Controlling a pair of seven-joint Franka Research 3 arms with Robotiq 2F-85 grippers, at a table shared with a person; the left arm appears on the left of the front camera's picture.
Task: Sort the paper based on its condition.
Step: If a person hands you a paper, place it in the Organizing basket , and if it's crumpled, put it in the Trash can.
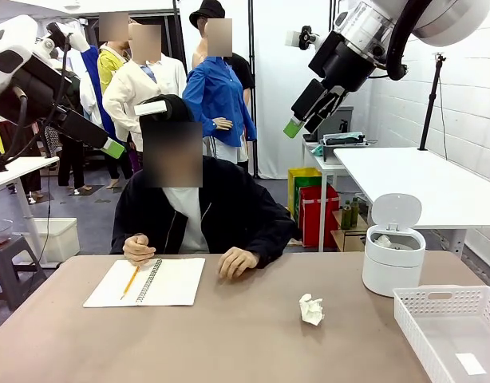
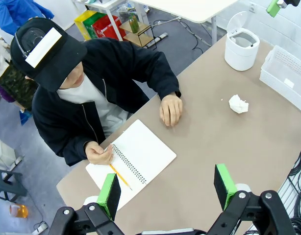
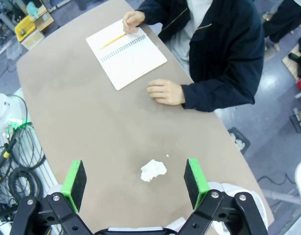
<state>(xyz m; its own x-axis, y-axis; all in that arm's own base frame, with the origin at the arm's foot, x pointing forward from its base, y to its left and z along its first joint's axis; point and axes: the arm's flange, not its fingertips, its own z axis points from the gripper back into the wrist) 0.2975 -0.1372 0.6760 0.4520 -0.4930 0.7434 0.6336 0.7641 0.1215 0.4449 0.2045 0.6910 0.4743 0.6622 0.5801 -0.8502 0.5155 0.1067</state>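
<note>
My left pincer (image 2: 166, 182) and right pincer (image 3: 134, 166) both hang released, high above the desk (image 1: 229, 339). The crumpled paper (image 1: 311, 309) lies on the desk between the person's notebook (image 1: 169, 282) and the white bin (image 1: 393, 259), near the tray (image 1: 440, 298).

Brown desk (image 1: 245, 327), yellow pencil (image 1: 130, 282) laid slantwise near its far left, black cap (image 2: 64, 61) worn by seated person (image 1: 237, 215), white table (image 1: 420, 179) set behind, red crate (image 1: 317, 214) and yellow crate (image 1: 301, 174) placed beside it.

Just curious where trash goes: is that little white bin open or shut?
Open: the lid of the white bin stands upright, leaving its top uncovered.
</note>
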